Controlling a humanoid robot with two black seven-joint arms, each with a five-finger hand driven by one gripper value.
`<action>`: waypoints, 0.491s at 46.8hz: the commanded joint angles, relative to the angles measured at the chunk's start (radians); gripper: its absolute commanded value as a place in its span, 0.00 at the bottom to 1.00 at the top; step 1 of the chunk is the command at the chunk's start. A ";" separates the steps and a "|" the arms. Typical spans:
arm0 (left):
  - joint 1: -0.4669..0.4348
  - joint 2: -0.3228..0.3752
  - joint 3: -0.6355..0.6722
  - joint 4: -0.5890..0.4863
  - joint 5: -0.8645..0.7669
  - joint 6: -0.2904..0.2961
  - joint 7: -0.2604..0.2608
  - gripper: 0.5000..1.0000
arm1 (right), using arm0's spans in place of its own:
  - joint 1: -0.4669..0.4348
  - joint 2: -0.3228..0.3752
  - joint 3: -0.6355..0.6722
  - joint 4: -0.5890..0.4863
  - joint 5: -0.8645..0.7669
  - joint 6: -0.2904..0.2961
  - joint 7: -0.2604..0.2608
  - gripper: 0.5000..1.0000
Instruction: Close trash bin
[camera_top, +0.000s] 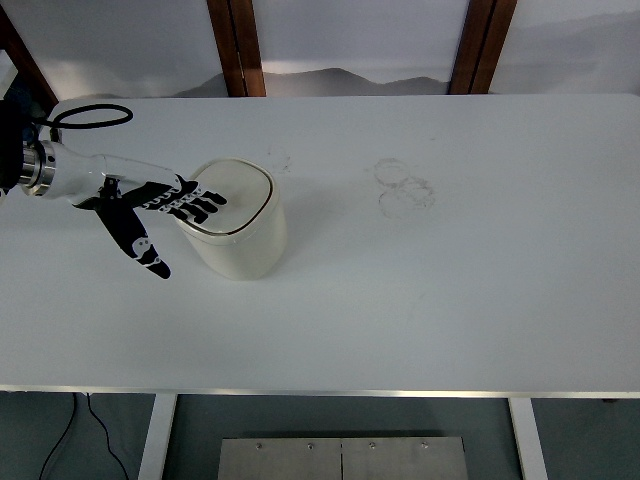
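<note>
The white table (420, 300) spreads out wide below me, and everything I name here I place against the trash bin (238, 225) that stands on it, well toward the table's left side and about midway between the near and far edges. The bin is cream white, rounded in body, with a rounded-square lid (232, 196) lying flat on top; a thin dark line runs around the lid's rim. From here the lid looks down and closed, and the bin seems to lean a little to the left.

My left arm (75, 175) comes in from the left of the bin, its white forearm running almost level toward it. A black cable (88, 113) loops above the forearm, farther from me than the bin and off to its left.

My left hand (150, 205) lies at the bin's left side. Its four fingers (195, 200) are stretched out flat and side by side, and their tips lie over the left part of the lid; I cannot tell for certain whether they press on it or hang just above. My thumb (140, 245) points down and toward me, left of the bin's wall and clear of it. The hand is spread wide and has hold of nothing.

To the right of the bin, some way off, faint ring marks (402, 186) show on the table top.
</note>
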 joint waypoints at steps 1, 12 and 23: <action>0.004 0.001 -0.001 0.004 -0.005 0.000 0.000 1.00 | 0.000 0.000 -0.001 0.000 0.000 0.000 0.000 0.99; 0.009 0.001 -0.001 0.007 -0.003 0.000 0.000 1.00 | -0.001 0.000 0.000 0.000 0.000 0.000 0.000 0.99; 0.006 0.001 -0.006 0.012 -0.015 0.000 0.000 1.00 | -0.001 0.000 -0.001 0.000 0.000 0.000 0.000 0.99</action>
